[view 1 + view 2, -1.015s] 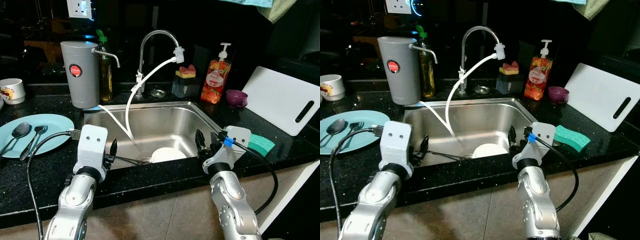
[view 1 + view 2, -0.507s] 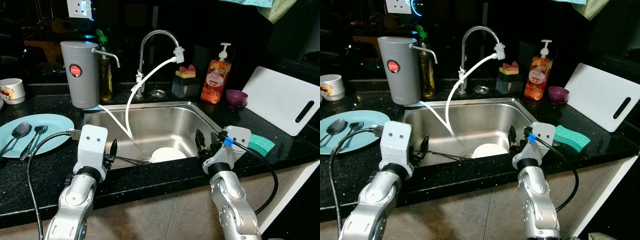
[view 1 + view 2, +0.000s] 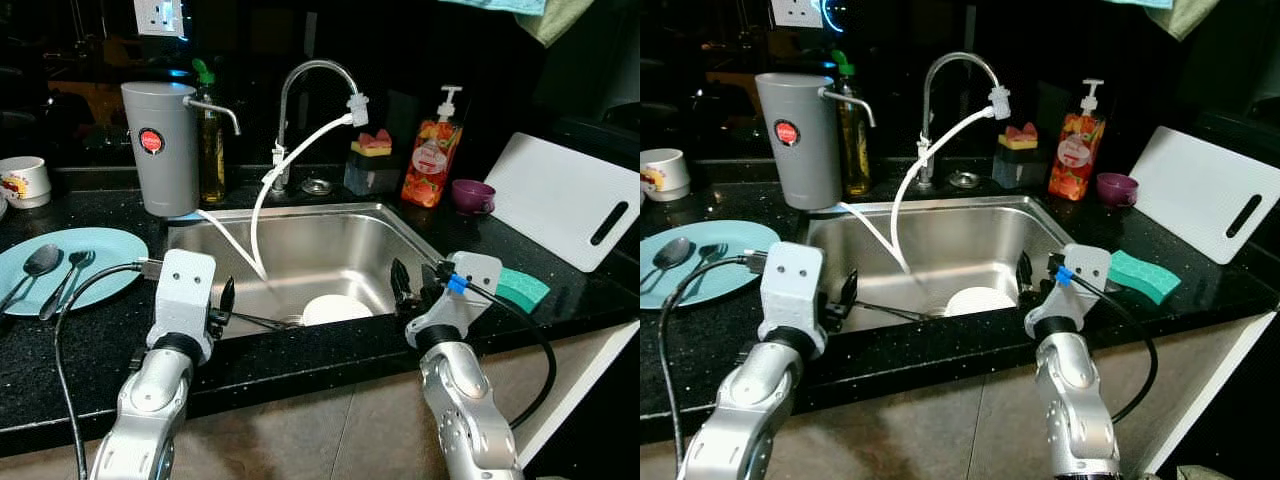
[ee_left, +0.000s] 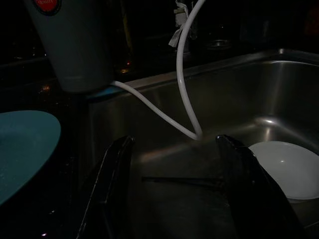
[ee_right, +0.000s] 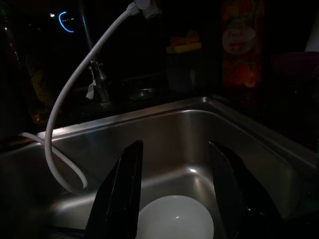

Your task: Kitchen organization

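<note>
Left eye view: both arms raised at the near edge of the sink [image 3: 420, 240], left gripper [image 3: 226, 305] and right gripper [image 3: 408, 287] each spread wide and empty, white bowl [image 3: 335, 309] upturned on the sink floor between them, slightly right, beside a thin dark utensil [image 3: 262, 321] (type unclear). Apparently both arms standing still, nothing grasped yet. Next, probably: both arms staying still where they are, clear of the white hose [image 3: 262, 200].

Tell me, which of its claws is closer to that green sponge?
The right gripper. It hovers at the sink's front right corner, just beside the green sponge; the left gripper sits across the basin.
</note>
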Robot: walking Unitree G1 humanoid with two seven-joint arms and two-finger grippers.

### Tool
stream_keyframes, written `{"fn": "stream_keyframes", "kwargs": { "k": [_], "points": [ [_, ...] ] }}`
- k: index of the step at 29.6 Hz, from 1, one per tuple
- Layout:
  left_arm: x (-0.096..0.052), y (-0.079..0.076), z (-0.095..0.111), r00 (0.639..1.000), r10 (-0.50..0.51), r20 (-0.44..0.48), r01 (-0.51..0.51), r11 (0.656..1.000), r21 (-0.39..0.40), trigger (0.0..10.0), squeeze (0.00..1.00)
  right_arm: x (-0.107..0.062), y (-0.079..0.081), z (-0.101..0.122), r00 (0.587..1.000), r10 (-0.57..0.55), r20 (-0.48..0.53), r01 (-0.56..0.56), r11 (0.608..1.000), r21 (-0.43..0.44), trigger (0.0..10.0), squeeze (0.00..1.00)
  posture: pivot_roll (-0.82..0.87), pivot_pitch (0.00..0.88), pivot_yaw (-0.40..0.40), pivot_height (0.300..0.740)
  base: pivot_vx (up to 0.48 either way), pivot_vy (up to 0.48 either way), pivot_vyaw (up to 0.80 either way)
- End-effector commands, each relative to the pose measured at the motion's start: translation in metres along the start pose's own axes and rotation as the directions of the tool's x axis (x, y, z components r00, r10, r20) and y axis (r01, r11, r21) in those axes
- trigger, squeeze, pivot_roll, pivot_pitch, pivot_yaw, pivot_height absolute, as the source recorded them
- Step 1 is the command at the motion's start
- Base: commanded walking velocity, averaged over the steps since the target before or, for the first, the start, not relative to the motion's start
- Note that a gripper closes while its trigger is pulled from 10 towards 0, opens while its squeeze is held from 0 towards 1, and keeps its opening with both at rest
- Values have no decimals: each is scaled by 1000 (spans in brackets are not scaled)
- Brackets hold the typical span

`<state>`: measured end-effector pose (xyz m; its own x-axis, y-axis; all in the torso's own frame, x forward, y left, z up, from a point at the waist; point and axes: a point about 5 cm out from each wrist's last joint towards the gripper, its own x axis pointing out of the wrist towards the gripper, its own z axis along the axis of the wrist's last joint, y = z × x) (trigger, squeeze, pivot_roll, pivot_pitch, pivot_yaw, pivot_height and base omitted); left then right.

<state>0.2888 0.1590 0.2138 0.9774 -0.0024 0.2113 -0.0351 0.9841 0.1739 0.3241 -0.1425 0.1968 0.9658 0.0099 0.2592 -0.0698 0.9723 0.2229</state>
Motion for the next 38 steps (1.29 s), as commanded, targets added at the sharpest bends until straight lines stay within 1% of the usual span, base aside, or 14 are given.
{"fn": "stream_keyframes", "kwargs": {
  "k": [1,38],
  "points": [
    [0,-2,0,1000,1,3,-1,1000,-3,10000,0,0,-1,-2,1000,-2,-13,2,1000,-4,10000,0,200,27,-125,740,0,0,0],
    [0,0,0,1000,3,1,-3,1000,0,10000,0,0,-1,-2,1000,-6,-13,6,1000,-1,10000,0,202,36,-119,740,0,0,0]
  ]
}}
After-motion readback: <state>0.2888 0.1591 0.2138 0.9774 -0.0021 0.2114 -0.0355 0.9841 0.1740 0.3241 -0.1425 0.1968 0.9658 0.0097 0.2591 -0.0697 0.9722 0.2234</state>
